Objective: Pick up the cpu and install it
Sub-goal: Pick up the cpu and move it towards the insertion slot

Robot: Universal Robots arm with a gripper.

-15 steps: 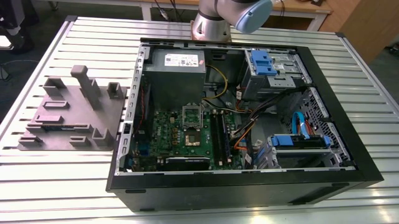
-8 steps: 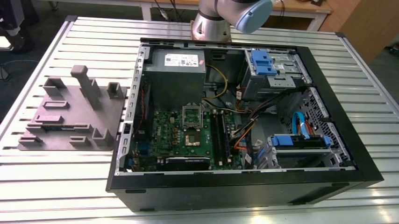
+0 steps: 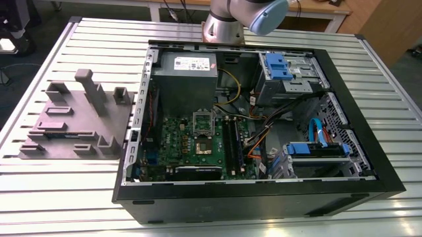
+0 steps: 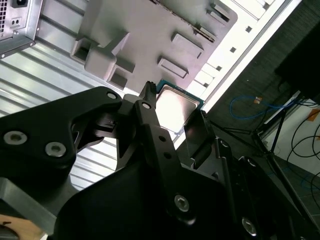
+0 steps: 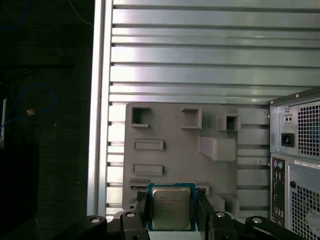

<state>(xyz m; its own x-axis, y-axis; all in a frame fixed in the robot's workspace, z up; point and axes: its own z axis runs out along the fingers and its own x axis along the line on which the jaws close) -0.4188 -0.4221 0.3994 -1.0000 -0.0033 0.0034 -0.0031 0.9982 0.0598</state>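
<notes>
Hanging over the slatted worktop [image 3: 79, 197], beside the open computer case [image 3: 264, 197], above one edge of the grey block [image 5: 175, 135] with open room all round. With the fingers [image 5: 204, 210] drawn in narrow, gripping the cpu [image 5: 171, 212] by two opposite edges, shiny top bare.

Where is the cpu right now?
In the first wrist view the cpu sits clamped in the gripper, between its fingers, over the grey fixture block.

Robotics lab or workshop, slatted aluminium bench [image 3: 66, 197], opened computer case [image 3: 257, 195], grey fixture block [image 3: 66, 123], loose floor cables [image 4: 250, 97]
</notes>
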